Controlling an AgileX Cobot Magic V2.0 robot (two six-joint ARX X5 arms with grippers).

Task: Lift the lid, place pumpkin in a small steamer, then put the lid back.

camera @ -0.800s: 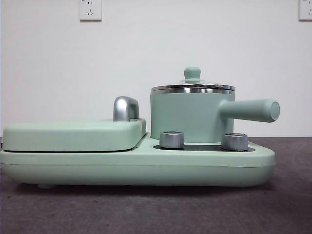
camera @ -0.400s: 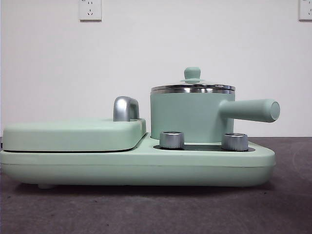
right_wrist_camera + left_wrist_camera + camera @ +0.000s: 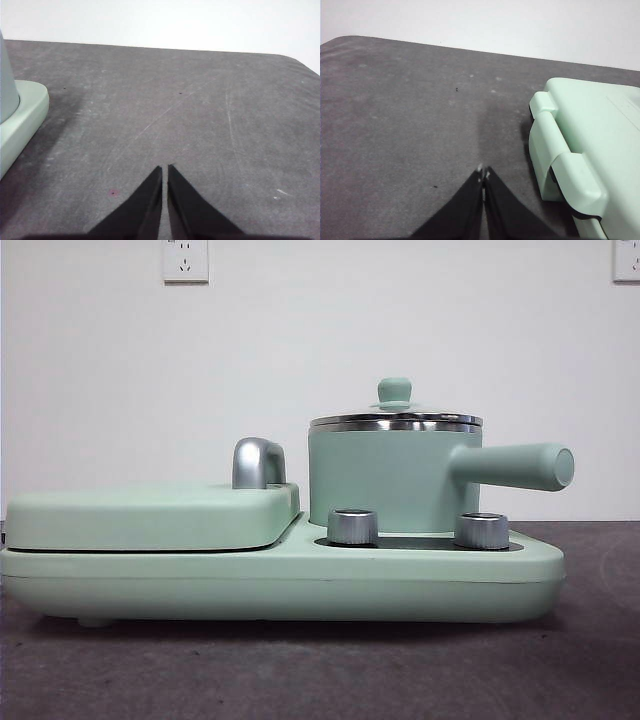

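Progress: nothing done yet, judging by the layout; all three steps left — lifting the lid, loading the pumpkin, putting the lid back.
Lid: round glass disc with shiny steel rim and small mint-green knob (image 3: 394,392), seated flat and level on the pot, knob pointing straight up.
Small steamer: mint-green cylindrical pot with steel rim (image 3: 385,480), upright on the right half of the mint-green cooker base (image 3: 280,585), just behind two short steel dials (image 3: 352,526).
Steamer axis: body axis vertical; long thick mint-green side handle (image 3: 515,466) running out level from the pot wall toward the right end of the base, rounded end facing right in the front view.
Pumpkin: not visible in any view; position unknown.
Griddle cover: wide flat mint-green cover (image 3: 150,517) with chrome handle (image 3: 258,462), on the left half of the base, just beside the pot, lying shut.
Left gripper (image 3: 483,175): black jaws pressed together, holding nothing, over bare dark grey table (image 3: 410,125) beside the griddle end of the base.
Right gripper (image 3: 165,170): black jaws nearly together with a thin slit between, holding nothing, over bare table beside the pot end of the base.
Arms: neither visible in the front view, both well apart from the lid.
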